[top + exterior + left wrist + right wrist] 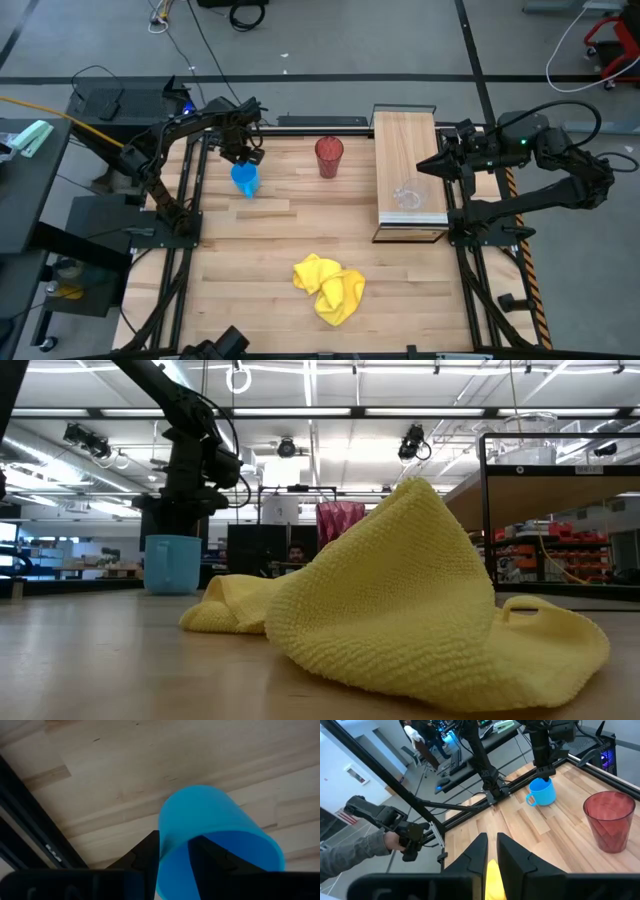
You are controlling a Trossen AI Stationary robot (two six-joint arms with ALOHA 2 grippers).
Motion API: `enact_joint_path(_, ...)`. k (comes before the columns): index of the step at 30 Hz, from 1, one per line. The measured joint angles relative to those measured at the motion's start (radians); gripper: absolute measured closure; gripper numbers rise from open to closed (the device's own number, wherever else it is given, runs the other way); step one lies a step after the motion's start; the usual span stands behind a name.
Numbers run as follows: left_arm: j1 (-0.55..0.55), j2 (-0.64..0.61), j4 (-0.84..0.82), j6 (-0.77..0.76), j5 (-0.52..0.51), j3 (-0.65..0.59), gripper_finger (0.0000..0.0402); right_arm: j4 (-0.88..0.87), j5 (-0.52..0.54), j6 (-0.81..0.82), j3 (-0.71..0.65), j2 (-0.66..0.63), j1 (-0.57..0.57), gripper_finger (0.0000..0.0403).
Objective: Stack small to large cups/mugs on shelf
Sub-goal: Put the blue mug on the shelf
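Note:
The blue mug (245,180) stands upright on the table at the far left, and my left gripper (243,157) is closing on its rim from above. It also shows in the low view (172,563) and the right wrist view (542,791). The dark red tumbler (329,156) stands upright on the table to its right. The small clear cup (407,197) stands on the light-wood shelf (408,135) at the right. My right gripper (432,166) hovers at the shelf's right edge, shut and empty (491,851). My left gripper has the mug's rim wall (170,845) between its two fingers, one finger (210,857) inside the mug and one (145,857) outside. The fingers come from above, pointing down. The mug stays upright, and its base seems to be on the table (172,590).
A crumpled yellow cloth (330,287) lies on the table near the front edge and fills much of the low view (400,600). A person's hand holding a controller (395,837) shows beyond the table's front edge. Bare tabletop (260,240) lies between mug and cloth.

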Motion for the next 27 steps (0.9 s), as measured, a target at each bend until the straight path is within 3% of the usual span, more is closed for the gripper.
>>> enact_joint_path(6, -0.013, 0.027, 0.066, 0.016, 0.001, 0.0, 0.0318, 0.0, 0.0, 0.0, 0.0, 0.0, 0.0, 0.0354)
enact_joint_path(14, -0.059, 0.026, 0.112, 0.078, 0.002, 0.001, 0.0388, 0.0, 0.0, -0.002, 0.0, 0.0, 0.0, 0.0354)
enact_joint_path(27, -0.273, 0.017, 0.113, 0.263, 0.06, 0.001, 0.0389, 0.0, 0.0, -0.034, 0.0, 0.0, 0.0, 0.0354)
